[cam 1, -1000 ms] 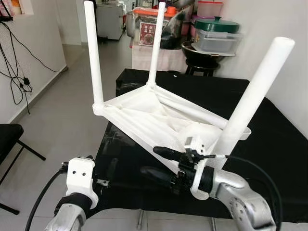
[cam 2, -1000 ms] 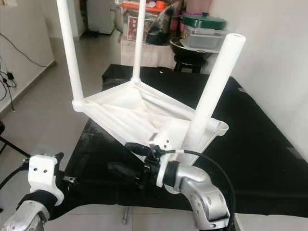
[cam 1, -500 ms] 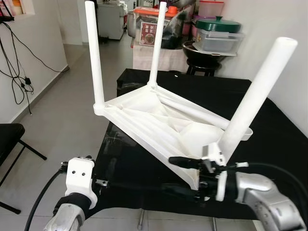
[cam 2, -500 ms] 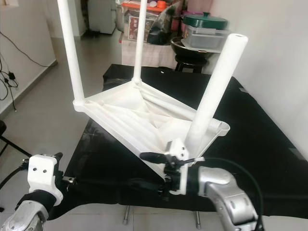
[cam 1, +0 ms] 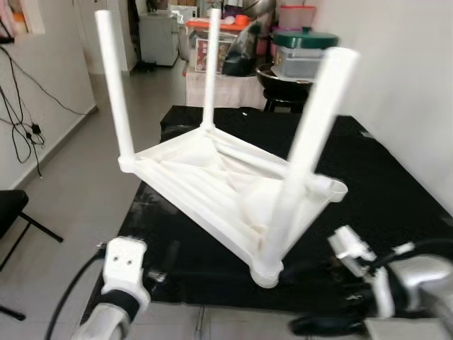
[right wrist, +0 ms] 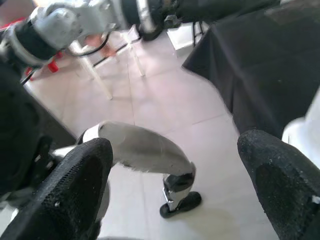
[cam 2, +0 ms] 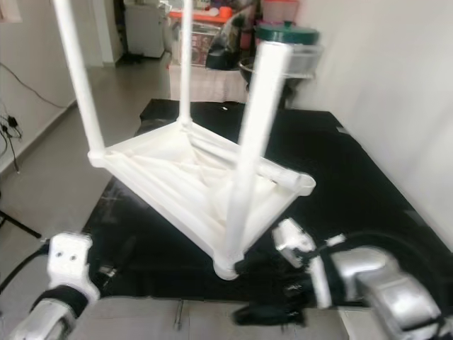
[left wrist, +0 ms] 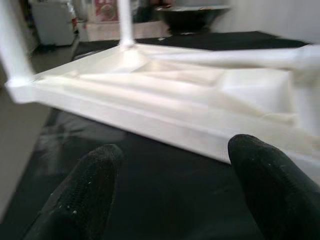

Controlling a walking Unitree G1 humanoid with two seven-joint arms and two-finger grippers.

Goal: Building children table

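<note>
White plastic children's table (cam 1: 226,185) upside down on black tablecloth (cam 1: 396,191), three legs fitted.
Both grippers, left (left wrist: 175,185) and right (right wrist: 175,185), spread empty; fourth leg probably next.

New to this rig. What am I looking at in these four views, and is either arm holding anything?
A humanoid robot with two silver arms, each ending in two black fingers. The two wide pictures come from its head camera; the other two look along each gripper.

An upside-down white children's table with three legs up rests on a surface under a black cloth.

The left gripper is open, pointing at the table's edge. The right gripper is open and holds nothing; its camera looks toward the floor.
</note>
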